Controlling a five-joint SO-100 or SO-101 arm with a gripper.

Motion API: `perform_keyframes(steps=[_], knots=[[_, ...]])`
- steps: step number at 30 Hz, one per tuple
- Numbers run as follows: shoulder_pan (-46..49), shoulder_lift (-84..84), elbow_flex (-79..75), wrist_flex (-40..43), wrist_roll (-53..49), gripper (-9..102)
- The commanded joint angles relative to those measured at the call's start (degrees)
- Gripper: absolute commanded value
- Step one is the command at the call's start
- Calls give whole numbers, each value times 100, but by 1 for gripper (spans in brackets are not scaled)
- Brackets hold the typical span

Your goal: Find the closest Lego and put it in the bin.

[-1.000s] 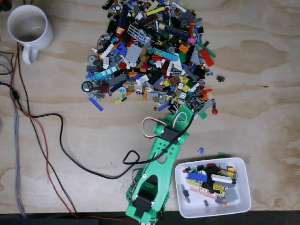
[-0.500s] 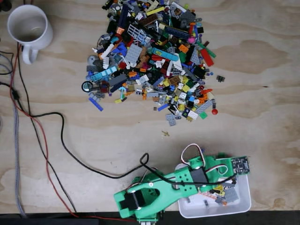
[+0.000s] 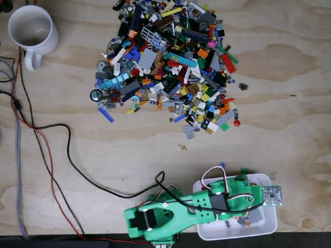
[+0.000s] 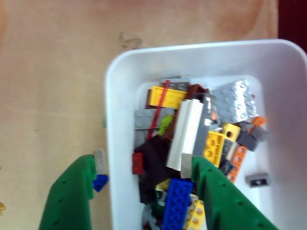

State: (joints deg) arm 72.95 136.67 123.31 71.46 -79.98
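Observation:
The white bin [image 3: 269, 223] sits at the bottom right of the fixed view, holding several mixed Lego bricks. My green arm reaches over it from the left, and my gripper [image 3: 251, 199] hovers above its contents. In the wrist view my gripper [image 4: 144, 163] is open. Its left finger [image 4: 72, 191] is outside the bin's wall [image 4: 112, 120] and its right finger [image 4: 218, 196] is over the bricks inside. I see no brick pinched between them. A white brick [image 4: 184, 134] and a blue brick [image 4: 175, 203] lie in the bin. The big Lego pile [image 3: 170, 62] covers the upper middle of the table.
A white mug [image 3: 32, 30] stands at the top left. Black and red cables [image 3: 51, 155] trail across the left side to the arm's base. A tiny loose piece [image 3: 182, 148] lies below the pile. A small blue brick [image 4: 100, 182] rests on the wood just outside the bin.
The arm swung from the pile's lower edge down and right to the bin, then moved a little further over it.

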Motion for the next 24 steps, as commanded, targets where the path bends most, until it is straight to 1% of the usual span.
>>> perform_keyframes(steps=[1,4,7,10,13,15,18,24], knots=[[-1811,79,-193,-396,642,15],[-3357,-53,-246,-439,1125,11],[-4667,-62,-176,-483,1556,12],[-5792,264,53,-422,1890,11],[-6688,589,220,-369,2118,10],[-7119,624,308,-413,2188,10],[-7506,677,483,-563,2188,9],[-7603,606,562,-650,2171,10]])
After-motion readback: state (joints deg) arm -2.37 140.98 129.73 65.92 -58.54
